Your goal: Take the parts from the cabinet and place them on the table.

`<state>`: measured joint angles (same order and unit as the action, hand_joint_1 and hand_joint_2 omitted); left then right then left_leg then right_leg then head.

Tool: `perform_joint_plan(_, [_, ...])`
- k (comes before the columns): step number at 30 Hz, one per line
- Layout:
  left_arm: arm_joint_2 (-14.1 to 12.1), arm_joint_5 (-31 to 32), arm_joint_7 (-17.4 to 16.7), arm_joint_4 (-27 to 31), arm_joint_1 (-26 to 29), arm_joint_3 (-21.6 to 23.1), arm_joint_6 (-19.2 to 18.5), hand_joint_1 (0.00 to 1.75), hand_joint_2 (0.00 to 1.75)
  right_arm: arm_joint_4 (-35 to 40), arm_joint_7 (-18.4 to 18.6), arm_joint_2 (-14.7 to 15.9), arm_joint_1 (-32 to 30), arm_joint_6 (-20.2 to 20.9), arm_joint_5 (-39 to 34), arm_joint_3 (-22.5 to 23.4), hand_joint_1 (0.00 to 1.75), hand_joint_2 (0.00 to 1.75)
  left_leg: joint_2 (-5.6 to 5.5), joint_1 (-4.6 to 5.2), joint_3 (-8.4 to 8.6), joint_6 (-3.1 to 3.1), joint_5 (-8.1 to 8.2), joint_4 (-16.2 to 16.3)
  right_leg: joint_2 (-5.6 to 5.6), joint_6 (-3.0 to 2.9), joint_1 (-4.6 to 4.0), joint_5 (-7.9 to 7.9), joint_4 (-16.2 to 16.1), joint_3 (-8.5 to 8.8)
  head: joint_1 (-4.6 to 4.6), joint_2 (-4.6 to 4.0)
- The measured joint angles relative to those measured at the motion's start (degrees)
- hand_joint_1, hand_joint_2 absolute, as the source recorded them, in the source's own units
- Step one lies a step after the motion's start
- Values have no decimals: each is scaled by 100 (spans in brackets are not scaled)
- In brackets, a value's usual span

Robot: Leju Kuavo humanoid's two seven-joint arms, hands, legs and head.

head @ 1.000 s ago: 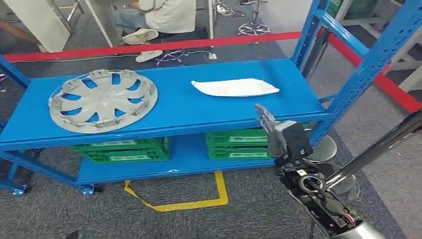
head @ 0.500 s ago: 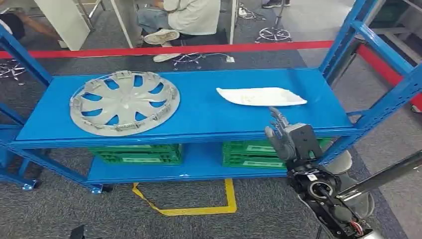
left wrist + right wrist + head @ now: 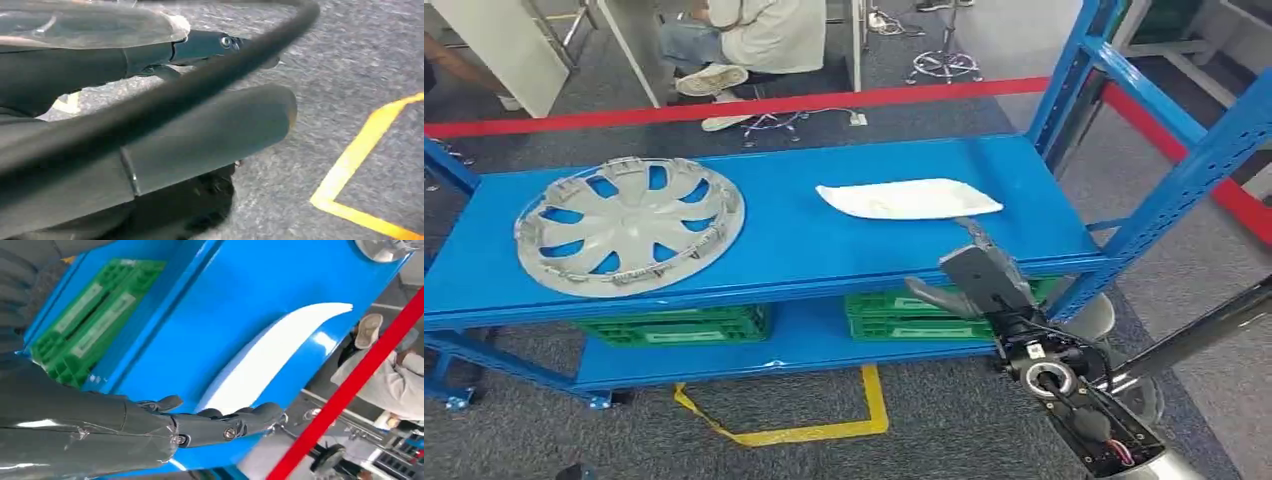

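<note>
Right hand point(image 3: 969, 280) rolled flatter since half a second back, fingers spread, empty | white part point(image 3: 910, 199) on blue shelf point(image 3: 804, 235), just beyond fingertips | left hand point(image 3: 150, 145) blurred, state unclear

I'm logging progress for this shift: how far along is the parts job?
Nothing looks done: the grey wheel cover and the white part both lie on the blue shelf. The right robot hand is open at the shelf's front edge near the white part, holding nothing. Both parts remain to be moved.
</note>
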<state>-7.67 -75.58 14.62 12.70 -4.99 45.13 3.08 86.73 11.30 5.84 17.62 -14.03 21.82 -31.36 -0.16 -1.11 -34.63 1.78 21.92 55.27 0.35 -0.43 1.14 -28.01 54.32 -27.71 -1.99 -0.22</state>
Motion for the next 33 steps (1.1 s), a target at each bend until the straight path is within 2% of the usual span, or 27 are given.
perform_joint_plan(1, [-2,2,2,2,-16,0,0,0,0,22,41,2,1,13,78,2,0,175,2,39,72,-27,100,-102,6,46,-44,-55,16,-27,-39,0])
perform_joint_plan(4, [2,9,-7,2,-11,0,-7,0,0,98,107,7,-21,20,258,0,0,175,-18,66,83,-137,167,-76,2,139,-32,-104,-50,10,35,0])
perform_joint_plan(5, [4,7,-9,2,-10,0,-9,0,0,131,129,7,-25,26,284,0,0,175,-17,13,136,-181,156,-128,2,180,-21,-137,-32,37,40,0])
perform_joint_plan(6, [9,7,-11,2,-7,0,-9,0,0,149,135,22,-25,33,306,4,0,175,-13,14,178,-211,177,-140,-10,198,-6,-211,119,20,64,0])
perform_joint_plan(7, [9,2,-13,0,-8,0,-9,0,0,162,138,24,-21,63,325,4,0,175,-6,16,206,-255,205,-140,-10,204,-9,-405,468,-147,114,0])
perform_joint_plan(9, [4,-4,-15,0,-11,-2,-9,0,0,166,144,28,-56,122,352,2,0,175,1,38,268,-304,266,-138,-9,225,-5,-853,1557,-741,193,0])
perform_joint_plan(10, [4,-9,-15,0,-11,-2,-9,0,0,164,144,28,-81,133,363,0,0,175,-3,43,298,-307,297,-137,-9,232,-5,-919,1913,-972,206,0])
perform_joint_plan(11, [7,-13,-18,0,-7,-2,-9,0,0,166,144,28,-95,140,371,-4,0,175,-11,46,344,-306,333,-137,-9,233,-5,-825,1986,-1081,228,0])
perform_joint_plan(12, [7,-18,-24,0,-1,-2,-9,0,0,166,142,28,-91,164,386,-4,0,175,-23,46,398,-298,373,-136,-9,224,-6,-597,1777,-1045,245,0])
perform_joint_plan(13, [11,-20,-24,0,2,-2,-9,0,0,166,144,28,-83,179,406,-4,0,175,-35,46,468,-286,415,-135,-9,204,-6,-278,1356,-899,271,0])
perform_joint_plan(14, [18,-20,-24,0,2,-2,-9,0,0,168,157,31,-75,188,454,-4,0,175,-46,47,552,-271,468,-135,-9,174,-9,92,780,-682,306,0])
perform_joint_plan(15, [24,-20,-24,2,5,-2,-9,0,0,168,207,41,-65,190,537,-4,0,175,-51,49,610,-247,522,-138,-8,125,-19,352,261,-532,356,0])
perform_joint_plan(16, [31,-20,-22,0,-10,-2,-9,0,0,166,254,50,-54,190,592,-7,0,175,-53,88,598,-205,552,-114,-2,106,-65,293,229,-426,352,0])
perform_joint_plan(17, [26,-20,-24,0,-15,-2,-13,0,0,175,286,50,-44,197,651,-9,0,175,-62,65,565,-184,550,-113,-4,81,-67,255,167,-415,365,0])
perform_joint_plan(19, [26,-17,-22,0,-21,-2,-15,0,0,199,466,50,-46,245,864,-11,0,175,-53,59,579,-123,550,-155,10,41,-93,238,173,-439,328,0])
perform_joint_plan(20, [13,-13,-22,0,-27,-2,-26,0,0,221,611,55,-39,303,1035,-7,0,175,-55,74,607,-83,577,-157,15,13,-37,248,109,-387,315,0])
perform_joint_plan(21, [15,-7,-22,0,-16,-2,-42,0,0,234,744,66,-29,367,1185,0,0,175,-34,46,605,-48,637,-64,12,-6,-21,254,50,-326,321,0])
perform_joint_plan(22, [17,4,-22,0,-21,-2,-46,0,0,254,883,66,3,455,1347,2,0,175,-28,50,446,-23,779,246,6,-42,-17,245,27,-300,278,0])
perform_joint_plan(24, [13,31,-22,0,-33,-2,-50,0,0,280,1159,66,25,671,1659,-11,0,175,-28,38,-115,22,1137,1217,-4,-75,-17,214,22,-274,184,0])
perform_joint_plan(25, [15,44,-22,0,-28,-2,-50,0,0,284,1272,68,13,752,1783,-13,0,175,-28,30,-404,41,1247,1653,-9,-82,-18,189,22,-255,153,0])
perform_joint_plan(26, [15,44,-22,0,-19,-2,-52,0,0,284,1331,79,8,795,1842,-15,0,175,-27,19,-581,50,1206,1831,-7,-82,-17,165,23,-229,131,0])
perform_joint_plan(27, [15,48,-22,0,-11,-2,-57,0,0,286,1381,83,10,848,1908,-15,0,175,-25,9,-593,52,998,1689,0,-75,-13,136,23,-191,112,0])
perform_joint_plan(28, [9,52,-22,0,-4,0,-59,0,0,297,1440,87,11,913,1984,-15,0,175,-25,1,-470,50,675,1297,9,-62,-11,102,24,-142,81,0])
perform_joint_plan(30, [-13,52,-22,0,-6,-2,-63,0,0,299,1488,90,14,994,2072,-15,0,175,-15,2,-63,13,59,242,14,-19,-4,27,21,-35,24,0])
perform_joint_plan(31, [-17,52,-22,-2,-10,-2,-66,0,0,299,1491,92,18,1029,2100,-15,0,175,-12,34,60,-16,85,7,16,22,-41,-18,25,-36,-2,0])
perform_joint_plan(33, [-22,57,-24,0,-28,-2,-68,0,0,304,1508,92,29,1058,2126,-15,0,175,-26,55,73,-87,161,-69,16,81,-40,-58,8,-29,20,0])
